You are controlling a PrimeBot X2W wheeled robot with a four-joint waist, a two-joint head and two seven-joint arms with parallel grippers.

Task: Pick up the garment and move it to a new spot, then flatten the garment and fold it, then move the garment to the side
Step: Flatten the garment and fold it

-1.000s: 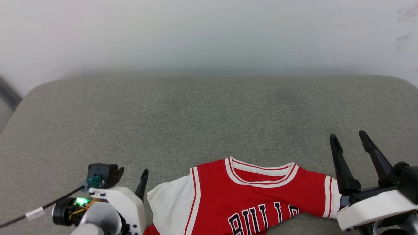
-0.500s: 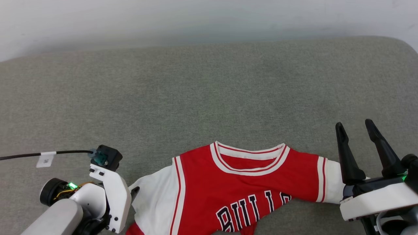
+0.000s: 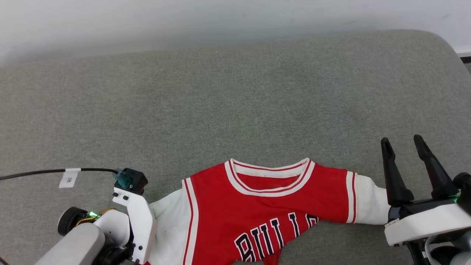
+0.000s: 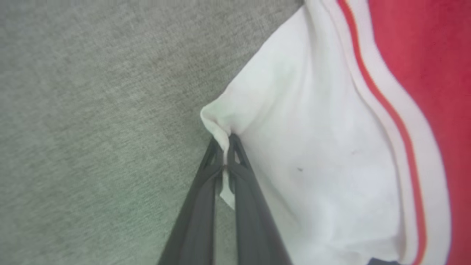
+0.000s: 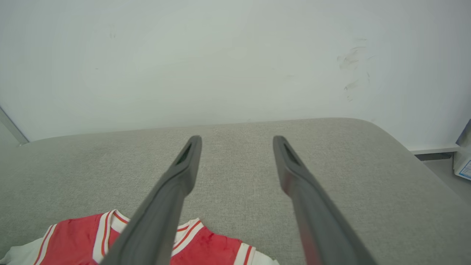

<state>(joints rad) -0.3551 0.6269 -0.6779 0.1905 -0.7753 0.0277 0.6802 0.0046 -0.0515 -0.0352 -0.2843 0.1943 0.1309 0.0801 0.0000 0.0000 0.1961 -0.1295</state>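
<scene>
L pincer [image 4: 225, 140] newly shut on garment [image 3: 265, 200] sleeve; hem out of frame; R pincer [image 3: 401, 140] wide, empty

Padded bench [image 3: 235, 92] with a grey-green woven cover and rounded far corners, set against a plain white wall [image 3: 184, 18]. Dark scuff marks [image 5: 351, 66] on the wall above the far right corner. Beside that corner: white skirting ledge [image 5: 434, 149], grey floor [image 5: 438, 176], pale box [image 5: 463, 162] with blue print, cut by the frame edge.
</scene>
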